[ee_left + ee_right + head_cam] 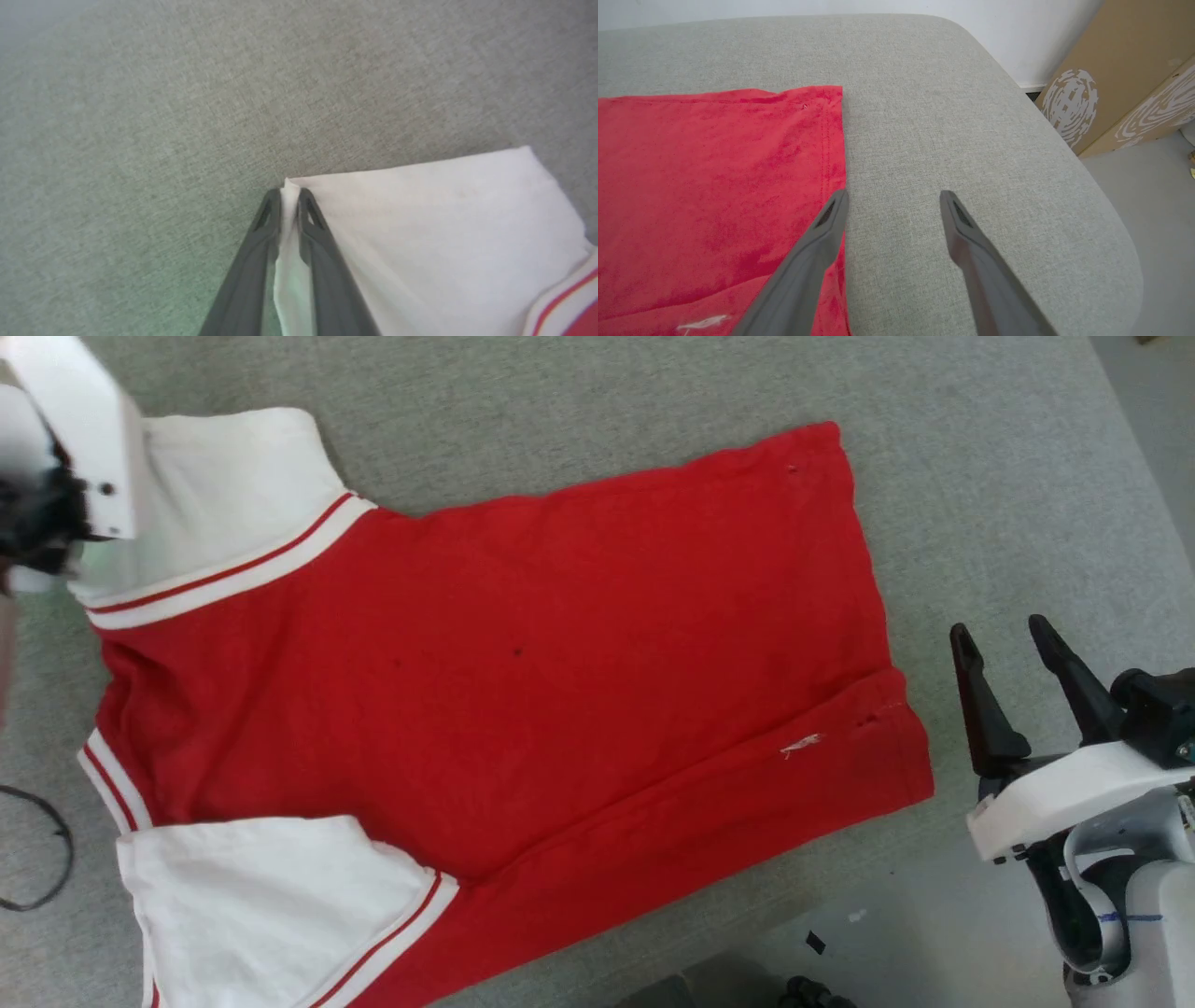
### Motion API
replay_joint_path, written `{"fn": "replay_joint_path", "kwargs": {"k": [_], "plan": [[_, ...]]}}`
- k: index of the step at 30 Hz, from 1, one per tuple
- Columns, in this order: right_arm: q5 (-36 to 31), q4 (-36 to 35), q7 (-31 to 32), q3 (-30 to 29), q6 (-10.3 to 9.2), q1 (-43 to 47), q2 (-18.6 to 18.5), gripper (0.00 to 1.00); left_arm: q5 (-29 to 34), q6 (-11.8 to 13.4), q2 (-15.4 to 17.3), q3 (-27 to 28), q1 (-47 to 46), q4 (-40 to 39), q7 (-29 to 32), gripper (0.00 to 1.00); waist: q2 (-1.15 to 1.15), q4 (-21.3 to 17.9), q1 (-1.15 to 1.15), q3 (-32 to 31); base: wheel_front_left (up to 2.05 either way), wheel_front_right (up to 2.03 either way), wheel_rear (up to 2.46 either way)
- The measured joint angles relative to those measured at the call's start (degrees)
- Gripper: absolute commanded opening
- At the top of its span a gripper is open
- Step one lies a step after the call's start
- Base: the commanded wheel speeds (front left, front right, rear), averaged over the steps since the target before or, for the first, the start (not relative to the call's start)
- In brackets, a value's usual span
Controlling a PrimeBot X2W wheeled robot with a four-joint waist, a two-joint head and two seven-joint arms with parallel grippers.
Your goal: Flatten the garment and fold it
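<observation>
Between the shut fingers of my left gripper [290, 190] sits a white sleeve [434, 224] corner of the red T-shirt [523, 653] spread on the cushion [980, 476]. My right gripper [1001, 627] hangs open beside its hem [830, 140]. I judge a low, outward pull flattens it best.

In the head view the blurred left arm [89, 439] at ten o'clock hides one sleeve corner of the garment [513, 663]; its other sleeve [271, 905] is cut off at seven o'clock.
</observation>
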Motion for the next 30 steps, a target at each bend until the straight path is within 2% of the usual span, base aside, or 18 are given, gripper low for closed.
{"fn": "replay_joint_path", "kwargs": {"k": [4,8,16,22,30], "plan": [[0.0,0.0,0.7,0.1,0.0,-0.8,-1.5,1.0,0.4,0.2,-1.3,0.1,1.8,-0.4,-7.0,0.0,0.0,1.1,0.01,-0.8,0.0,0.0,0.0],[0.7,-0.5,3.0,0.2,0.0,-1.9,-5.0,1.0,1.6,-0.1,-3.0,-0.2,3.6,-0.7,-15.1,0.0,0.0,2.7,0.02,-2.2,0.0,0.0,0.0],[4.7,-1.5,11.8,3.3,0.03,-5.0,-15.2,1.0,2.3,-1.9,-7.1,-1.0,4.8,-7.4,-28.5,0.0,0.0,8.1,0.01,-5.3,0.0,0.0,0.0],[8.0,1.1,20.2,7.0,0.0,-10.3,-25.8,1.0,3.5,-2.1,-8.3,-3.4,7.0,-17.1,-30.4,0.0,0.0,13.4,0.01,-6.5,0.0,0.0,0.0],[11.8,9.9,28.1,16.5,0.01,-20.4,-35.3,1.0,4.3,-1.0,-8.6,-5.9,11.8,-30.5,-29.9,0.0,0.0,20.1,0.01,-5.5,0.0,0.0,0.0]]}}
